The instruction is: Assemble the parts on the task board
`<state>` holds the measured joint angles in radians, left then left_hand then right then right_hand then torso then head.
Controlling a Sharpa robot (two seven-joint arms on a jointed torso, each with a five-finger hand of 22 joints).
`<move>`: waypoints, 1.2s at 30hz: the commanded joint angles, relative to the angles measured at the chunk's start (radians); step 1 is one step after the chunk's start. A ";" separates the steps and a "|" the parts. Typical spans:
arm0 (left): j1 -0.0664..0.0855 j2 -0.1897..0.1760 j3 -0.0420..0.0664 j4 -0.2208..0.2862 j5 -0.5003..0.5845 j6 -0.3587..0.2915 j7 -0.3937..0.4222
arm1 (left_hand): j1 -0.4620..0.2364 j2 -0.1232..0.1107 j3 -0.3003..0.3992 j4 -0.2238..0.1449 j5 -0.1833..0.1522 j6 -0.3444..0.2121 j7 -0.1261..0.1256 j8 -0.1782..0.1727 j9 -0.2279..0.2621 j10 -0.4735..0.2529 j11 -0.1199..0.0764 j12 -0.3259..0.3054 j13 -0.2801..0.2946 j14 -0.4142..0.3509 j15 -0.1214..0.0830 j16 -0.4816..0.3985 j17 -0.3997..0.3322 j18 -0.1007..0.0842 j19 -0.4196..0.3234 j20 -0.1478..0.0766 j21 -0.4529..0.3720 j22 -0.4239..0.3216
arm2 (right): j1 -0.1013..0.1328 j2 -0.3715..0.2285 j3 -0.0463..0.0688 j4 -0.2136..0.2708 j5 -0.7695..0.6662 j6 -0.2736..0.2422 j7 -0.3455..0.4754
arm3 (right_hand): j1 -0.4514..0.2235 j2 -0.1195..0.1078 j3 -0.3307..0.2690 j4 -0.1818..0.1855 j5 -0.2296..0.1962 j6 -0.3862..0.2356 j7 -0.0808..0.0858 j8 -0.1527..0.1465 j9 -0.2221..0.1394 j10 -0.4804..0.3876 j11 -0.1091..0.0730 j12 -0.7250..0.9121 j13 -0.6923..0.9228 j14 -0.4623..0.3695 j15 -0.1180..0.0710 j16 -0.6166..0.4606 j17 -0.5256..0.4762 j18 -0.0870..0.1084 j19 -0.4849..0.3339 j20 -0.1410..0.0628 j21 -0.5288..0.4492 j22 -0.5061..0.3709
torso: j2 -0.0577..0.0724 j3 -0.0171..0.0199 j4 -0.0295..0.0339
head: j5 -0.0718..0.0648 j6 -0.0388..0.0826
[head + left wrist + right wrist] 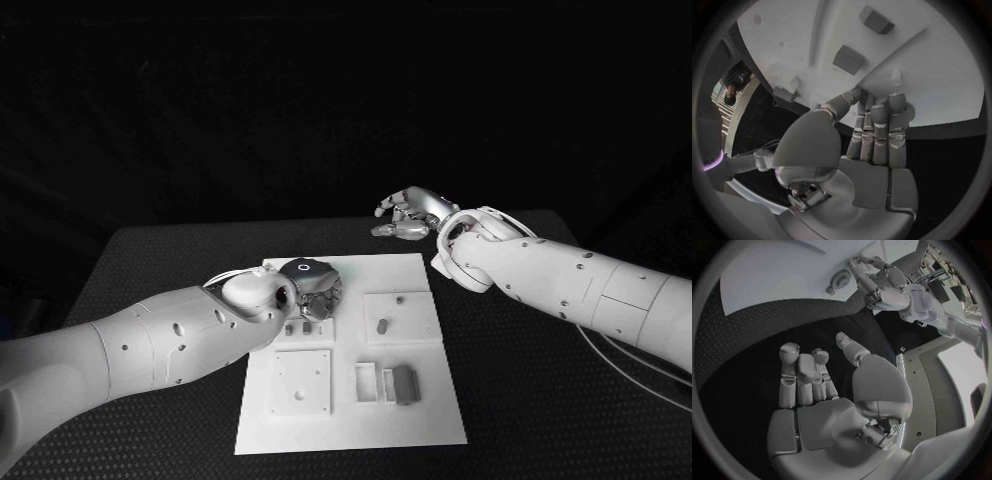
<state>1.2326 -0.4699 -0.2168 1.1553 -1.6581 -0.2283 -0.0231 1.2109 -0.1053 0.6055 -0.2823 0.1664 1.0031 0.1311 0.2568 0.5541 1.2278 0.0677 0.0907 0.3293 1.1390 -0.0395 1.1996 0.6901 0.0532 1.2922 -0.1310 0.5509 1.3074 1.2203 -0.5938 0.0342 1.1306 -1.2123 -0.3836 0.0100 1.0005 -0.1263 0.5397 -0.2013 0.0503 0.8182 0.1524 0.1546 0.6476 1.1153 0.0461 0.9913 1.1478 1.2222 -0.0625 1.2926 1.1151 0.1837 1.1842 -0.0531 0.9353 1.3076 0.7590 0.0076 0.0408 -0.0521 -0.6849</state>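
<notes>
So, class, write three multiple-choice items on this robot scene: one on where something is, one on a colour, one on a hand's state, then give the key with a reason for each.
1. Where is the right hand?
A. Over the bare black table, beyond the task board's far edge
B. Pressed on the board's near corner
C. Under the table

2. What colour is the task board?
A. Red
B. White
C. Yellow

3. What is the right hand holding?
A. A grey part
B. A cable
C. Nothing

Key: 1 A, the head view shows it past the board's far edge, above the dark surface. 2 B, the plate is white against the black table. 3 C, the right wrist view shows its palm bare and nothing between its fingers.
</notes>
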 commanded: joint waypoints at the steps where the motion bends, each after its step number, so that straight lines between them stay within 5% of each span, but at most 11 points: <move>1: -0.015 -0.003 -0.011 -0.004 -0.028 0.063 -0.021 | 0.017 0.003 0.010 -0.002 0.004 0.010 -0.003 0.007 0.002 0.011 -0.001 0.005 0.005 0.002 -0.006 0.003 0.001 0.096 0.005 -0.008 0.007 0.022 | 0.000 0.000 0.000 0.002 -0.003 0.010 0.008 | 0.000 0.000 0.000 0.001 -0.003 0.001 0.007 0.004 -0.001 -0.004 -0.001 0.003 -0.001 -0.004 -0.002 -0.003 0.000 0.078 0.001 -0.007 -0.003 0.016 | 0.000 0.0006 0.0000 | 0.000 -0.001; 29: -0.015 -0.046 -0.007 0.030 0.014 -0.047 0.008 | 0.018 0.018 0.031 0.001 -0.001 0.049 -0.020 0.028 0.009 0.054 -0.020 0.012 0.037 0.036 -0.024 0.012 0.004 0.090 0.035 -0.027 0.027 0.022 | 0.000 -0.005 0.000 0.002 -0.003 0.009 0.008 | 0.000 0.000 0.000 0.001 -0.003 0.001 0.007 0.004 -0.001 -0.003 -0.002 0.003 -0.002 -0.004 -0.002 -0.003 0.000 0.078 0.002 -0.007 -0.002 0.016 | 0.000 0.0009 -0.0003 | 0.001 0.004; 34: -0.015 -0.060 0.006 0.042 0.026 -0.059 0.014 | 0.016 0.017 0.031 0.001 -0.003 0.049 -0.020 0.028 0.009 0.055 -0.020 0.011 0.038 0.037 -0.025 0.012 0.004 0.090 0.036 -0.027 0.027 0.022 | 0.000 -0.006 0.000 0.002 -0.003 0.009 0.008 | 0.000 0.000 -0.001 0.001 -0.003 0.001 0.007 0.004 -0.001 -0.003 -0.002 0.004 -0.002 -0.004 -0.002 -0.003 0.000 0.078 0.002 -0.007 -0.002 0.016 | 0.000 0.0006 -0.0001 | 0.001 0.004; 36: -0.015 -0.065 0.020 0.048 0.028 -0.061 0.014 | 0.015 0.017 0.031 0.001 -0.004 0.049 -0.020 0.028 0.010 0.055 -0.020 0.011 0.039 0.037 -0.025 0.012 0.004 0.090 0.036 -0.028 0.027 0.022 | 0.000 -0.006 0.000 0.003 -0.003 0.009 0.008 | 0.000 0.000 -0.001 0.001 -0.003 0.001 0.007 0.004 -0.001 -0.003 -0.002 0.004 -0.002 -0.004 -0.002 -0.003 0.000 0.078 0.002 -0.007 -0.002 0.016 | 0.000 0.0006 0.0000 | 0.001 0.005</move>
<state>1.2164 -0.5361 -0.1984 1.1972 -1.6475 -0.2832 -0.0185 1.2298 -0.0929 0.6334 -0.2816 0.1694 1.0449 0.1140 0.2785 0.5626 1.2724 0.0447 0.1013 0.3617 1.1701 -0.0622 1.2074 0.6925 0.0288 1.3214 -0.1597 0.5741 1.3079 1.2202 -0.5994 0.0341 1.1313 -1.2123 -0.3834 0.0102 1.0005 -0.1263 0.5397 -0.2013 0.0503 0.8179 0.1528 0.1546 0.6476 1.1154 0.0460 0.9913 1.1470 1.2240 -0.0609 1.2926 1.1151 0.1836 1.1880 -0.0532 0.9353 1.3075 0.7586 0.0081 0.0407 -0.0508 -0.6804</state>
